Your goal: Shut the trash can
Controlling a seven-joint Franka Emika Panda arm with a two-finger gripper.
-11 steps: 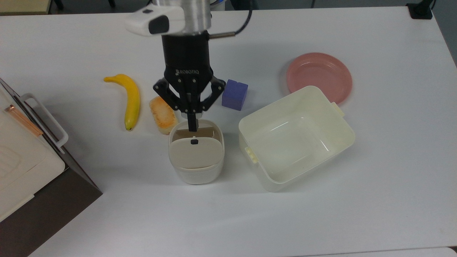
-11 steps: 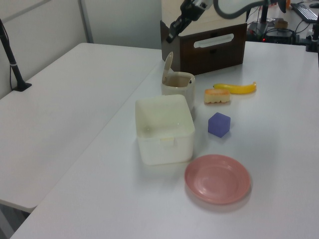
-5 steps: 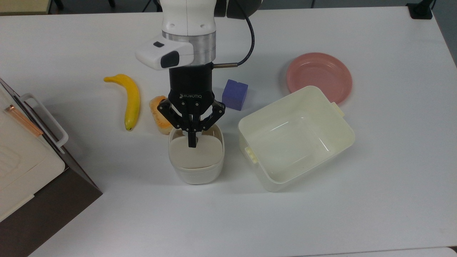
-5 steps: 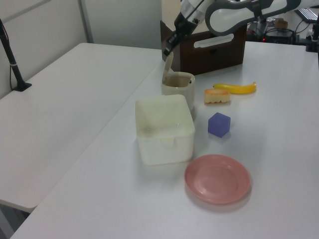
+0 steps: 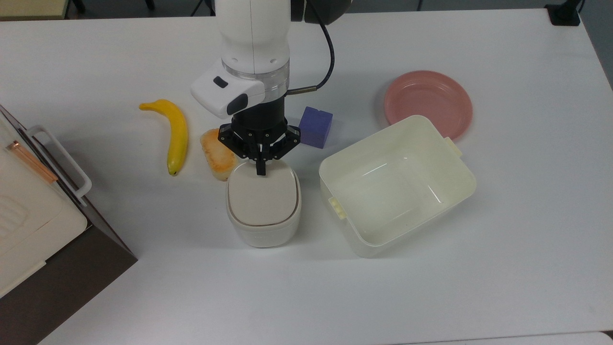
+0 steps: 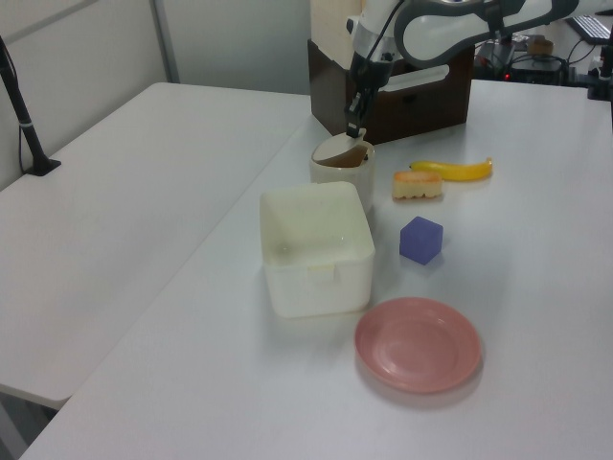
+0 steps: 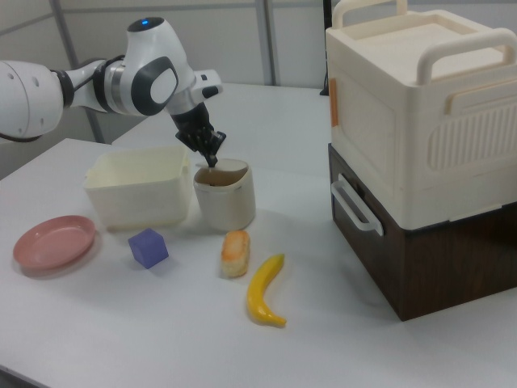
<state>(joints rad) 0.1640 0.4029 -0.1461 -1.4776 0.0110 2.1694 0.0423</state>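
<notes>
The trash can (image 5: pixel 263 225) is a small cream-white bin standing mid-table. Its beige lid (image 5: pixel 262 196) lies nearly flat over the opening. The left view shows the lid (image 6: pixel 335 149) still tilted, with a dark gap under one side, and the right view shows the same gap on the trash can (image 7: pixel 224 198). My gripper (image 5: pixel 261 170) points down at a slant with its fingers shut together on nothing. Its tips rest on the lid's far edge in the top view. The gripper (image 6: pixel 352 129) stands just above the can's rim, and so does the gripper (image 7: pixel 212 162).
A larger lidless cream tub (image 5: pixel 459 165) sits right of the can in the top view, with a pink plate (image 5: pixel 427 103) behind it. A purple cube (image 5: pixel 315 127), a bread piece (image 5: pixel 219 154) and a banana (image 5: pixel 176 134) lie close by. A cream box on a brown cabinet (image 5: pixel 28 211) fills the left edge.
My gripper has come down and the lid has swung from standing upright to lying almost flat on the can. The lid's dark button no longer shows in the top view.
</notes>
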